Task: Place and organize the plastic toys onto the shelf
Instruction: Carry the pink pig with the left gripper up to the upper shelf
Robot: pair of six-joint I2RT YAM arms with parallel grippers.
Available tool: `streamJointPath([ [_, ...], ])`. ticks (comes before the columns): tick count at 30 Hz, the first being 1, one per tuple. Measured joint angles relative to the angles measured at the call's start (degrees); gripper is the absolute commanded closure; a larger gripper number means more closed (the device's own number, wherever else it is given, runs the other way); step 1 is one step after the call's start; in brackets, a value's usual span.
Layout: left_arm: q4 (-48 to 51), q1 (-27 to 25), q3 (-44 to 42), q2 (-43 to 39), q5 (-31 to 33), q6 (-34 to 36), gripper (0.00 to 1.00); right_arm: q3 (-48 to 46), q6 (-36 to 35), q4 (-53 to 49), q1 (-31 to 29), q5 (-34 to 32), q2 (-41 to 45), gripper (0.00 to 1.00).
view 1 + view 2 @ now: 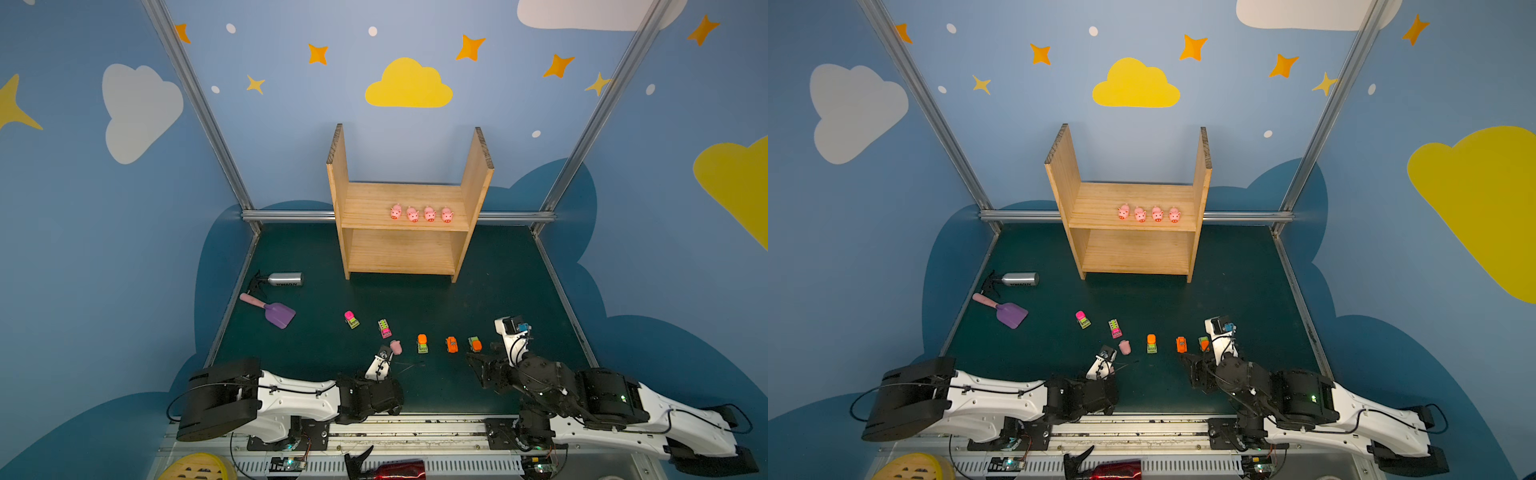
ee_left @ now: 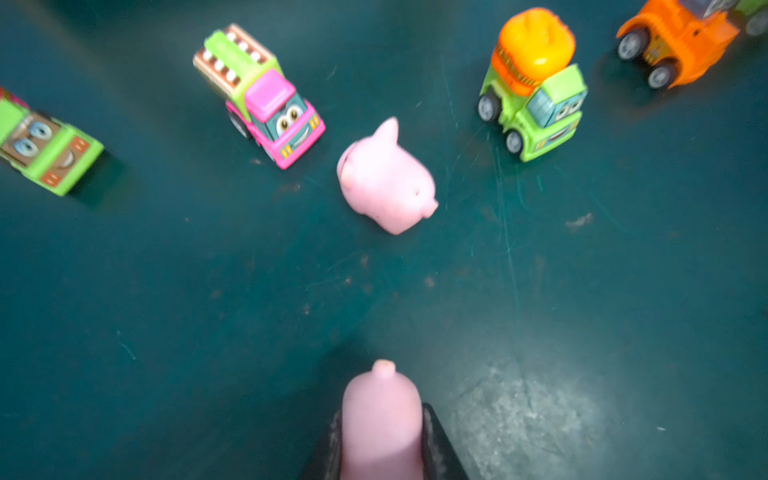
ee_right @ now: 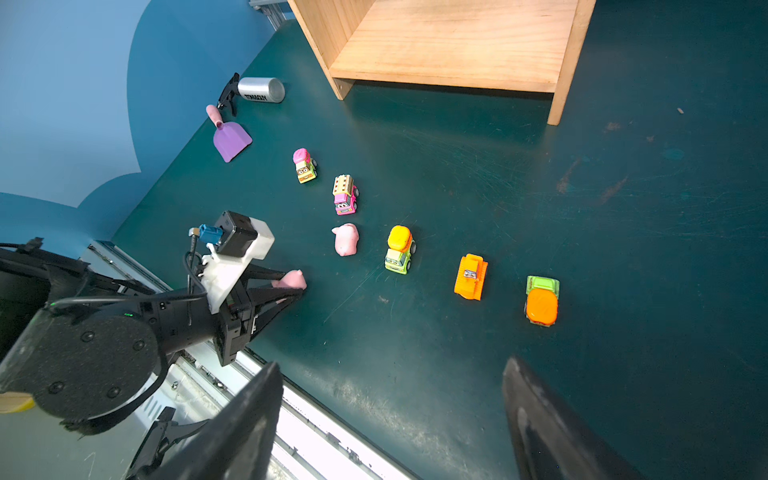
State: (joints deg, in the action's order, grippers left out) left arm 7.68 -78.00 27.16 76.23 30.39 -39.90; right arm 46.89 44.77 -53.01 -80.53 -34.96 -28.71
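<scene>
— Left wrist view: what has the left hand [image 2: 380, 417] got?

— Its two dark fingers [image 2: 436, 440] are clamped on a pink pig [image 2: 380, 399]. That pig's long axis runs straight out along the fingers, with a small nub at its far tip. Snout or tail, I cannot tell.

— And the arm's pose?

— In both top views the left arm lies low along the near edge of the worktop [image 1: 498, 291]. Its forearm reaches toward the middle and its wrist bends toward the shelf [image 1: 374, 199]. The right wrist view puts the fingertips at the surface; touching or just above it, I cannot tell.

— The right hand [image 3: 392, 363]?

— Jaws spread wide with nothing between them, held over the worktop's near edge, near the green-and-orange vehicle [image 1: 475, 344].

— The other toys?

— A second pig [image 1: 395, 347] lies tipped on its side just beyond the left hand, between the pink truck [image 1: 384, 328] and the mixer truck [image 1: 422, 344]. Its length runs roughly toward the shelf. Five vehicles [image 1: 451, 345] form a loose line there, most of them lengthwise toward the shelf with painted faces toward the arms. Four pigs [image 1: 412, 215] stand in a row on the right half of the shelf's upper board, red snouts facing the arms.
</scene>
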Motion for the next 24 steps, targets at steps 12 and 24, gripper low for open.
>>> streamJointPath([
  [12, 17.4, 5.6, 14.8, -1.0, 0.9, 0.5, 0.74, 0.4, -1.9, -0.2, 0.0, -0.3, 0.2, 0.18],
  [24, 35.3, 19.5, 40.8, -1.0, 1.5, 8.0, 0.74, 9.2, -8.4, -0.9, 0.0, -2.9, -3.2, 0.18],
])
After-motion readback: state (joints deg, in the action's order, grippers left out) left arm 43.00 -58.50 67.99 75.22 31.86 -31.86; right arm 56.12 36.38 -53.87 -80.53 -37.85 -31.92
